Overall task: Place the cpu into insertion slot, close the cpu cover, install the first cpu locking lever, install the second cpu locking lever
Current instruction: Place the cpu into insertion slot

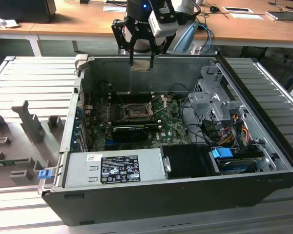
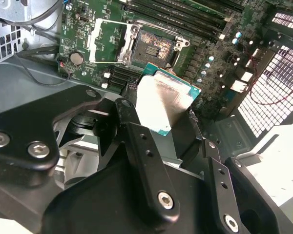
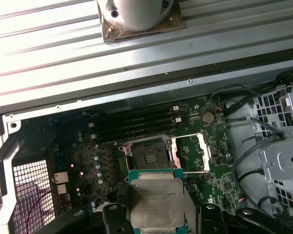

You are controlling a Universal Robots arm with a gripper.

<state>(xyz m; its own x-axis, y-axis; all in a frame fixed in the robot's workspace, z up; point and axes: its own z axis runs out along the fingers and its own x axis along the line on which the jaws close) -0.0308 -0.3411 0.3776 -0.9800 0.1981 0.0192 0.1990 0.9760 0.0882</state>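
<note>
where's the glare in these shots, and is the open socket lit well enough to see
Second wrist view: the cpu, held in the gripper, glares near-white on top. First wrist view: the ribbed metal table washes out, but the insertion slot is evenly lit. Exterior view: the case interior is shadowed, and the slot is dim there.

Matt brushed-metal cpu (image 3: 155, 202), shiny metal cpu cover (image 3: 203, 152), sheet-metal case (image 1: 185, 73)

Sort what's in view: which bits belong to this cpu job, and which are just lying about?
Job: cpu, held by the gripper; insertion slot, empty; cpu cover, flipped open.
Lying about: memory sticks, graphics card, power supply, drive cage.
</note>
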